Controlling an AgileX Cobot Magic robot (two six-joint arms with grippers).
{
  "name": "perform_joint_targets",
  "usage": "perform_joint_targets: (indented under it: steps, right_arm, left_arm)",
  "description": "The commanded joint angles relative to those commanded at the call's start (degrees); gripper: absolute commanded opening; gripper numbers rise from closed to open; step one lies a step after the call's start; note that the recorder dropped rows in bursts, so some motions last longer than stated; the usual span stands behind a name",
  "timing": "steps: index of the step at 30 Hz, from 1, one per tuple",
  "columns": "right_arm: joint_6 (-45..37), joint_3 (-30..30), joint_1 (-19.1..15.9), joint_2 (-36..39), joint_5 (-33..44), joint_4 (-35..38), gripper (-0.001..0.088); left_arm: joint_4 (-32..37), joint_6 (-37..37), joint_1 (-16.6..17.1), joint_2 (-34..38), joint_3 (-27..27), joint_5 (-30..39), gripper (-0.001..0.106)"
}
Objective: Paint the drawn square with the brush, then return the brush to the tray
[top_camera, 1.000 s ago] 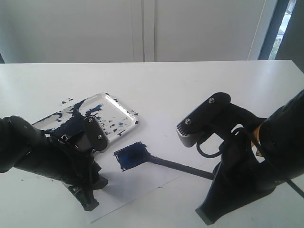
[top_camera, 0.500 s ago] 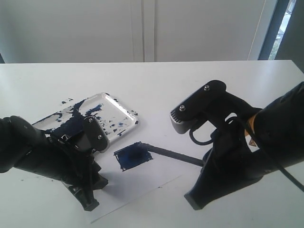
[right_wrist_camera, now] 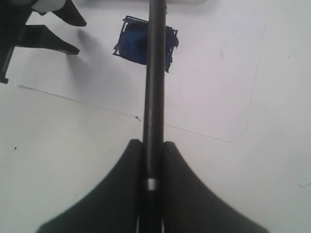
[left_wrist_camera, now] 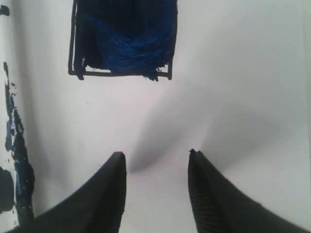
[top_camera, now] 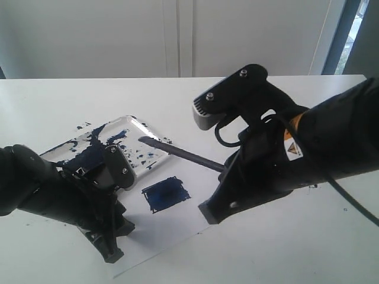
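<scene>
The brush point(top_camera: 180, 154) is a thin black stick, and my right gripper point(top_camera: 227, 170) is shut on its handle. Its tip hangs in the air by the right rim of the tray point(top_camera: 155, 137), a white tray smeared with dark blue paint. The drawn square point(top_camera: 167, 194) on the paper is filled with blue paint and lies below the brush shaft. In the right wrist view the brush point(right_wrist_camera: 154, 73) runs out from the right gripper point(right_wrist_camera: 153, 141) across the square point(right_wrist_camera: 131, 41). My left gripper point(left_wrist_camera: 155, 154) stands open over bare paper just short of the square point(left_wrist_camera: 124, 43).
The white paper sheet point(top_camera: 177, 231) lies on the white table point(top_camera: 71, 94). The left arm point(top_camera: 53, 192) rests in front of the tray, its fingers point(top_camera: 111, 245) pointing down at the paper's left part. Blue splatters point(top_camera: 80, 126) mark the table beside the tray.
My right arm has risen and swung left and back, lifting the brush off the painted square and carrying its tip to the tray's rim. The left arm has not moved.
</scene>
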Motion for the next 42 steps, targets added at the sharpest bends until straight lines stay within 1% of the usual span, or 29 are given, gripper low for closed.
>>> perform_joint_targets:
  steps: [3, 7, 11, 15, 22, 26, 30, 33, 35, 39, 42]
  right_arm:
    - [0.0, 0.0, 0.0, 2.5, -3.3, -2.5, 0.0]
    - [0.0, -0.4, 0.0, 5.6, -8.0, -3.4, 0.0]
    - [0.0, -2.3, 0.0, 9.1, -8.8, -3.4, 0.0]
    - [0.0, -4.5, 0.0, 13.0, -11.9, -3.5, 0.0]
    - [-0.6, -9.1, 0.0, 18.3, -12.1, -3.5, 0.0]
    - [-2.0, -11.3, 0.0, 21.1, -10.7, -3.5, 0.0]
    - [-4.4, -13.1, 0.0, 23.6, -10.0, -1.1, 0.0]
    - [-5.2, -13.8, 0.0, 24.9, -9.7, 1.7, 0.0]
    - [-7.7, -13.9, 0.0, 25.8, -9.5, 3.7, 0.0]
    - [-10.6, -13.9, 0.0, 26.6, -9.8, 3.8, 0.0]
    - [-10.6, -13.9, 0.0, 26.8, -10.4, 4.2, 0.0]
  left_arm:
    - [0.0, -0.7, 0.0, -0.5, 0.0, 0.0, 0.047]
    - [0.0, -0.7, 0.0, -1.8, 0.0, 0.0, 0.047]
    - [0.0, -0.7, 0.0, -4.2, 0.0, -0.1, 0.047]
    - [0.0, -1.0, 0.0, -6.2, 0.0, -0.1, 0.047]
    - [0.0, -2.8, 0.1, -7.3, 0.0, 1.1, 0.047]
    - [0.0, -3.1, 0.1, -7.3, 0.3, 1.5, 0.047]
    - [0.0, -3.1, 0.1, -7.5, 1.7, 0.0, 0.047]
    - [0.0, -3.1, 0.1, -7.9, 2.1, -0.3, 0.047]
    - [0.0, -3.1, 0.1, -8.4, 2.1, -0.1, 0.047]
    - [0.0, -3.4, 0.1, -9.6, 2.1, 0.2, 0.047]
    - [0.3, -4.1, 0.1, -9.7, 2.6, 0.9, 0.047]
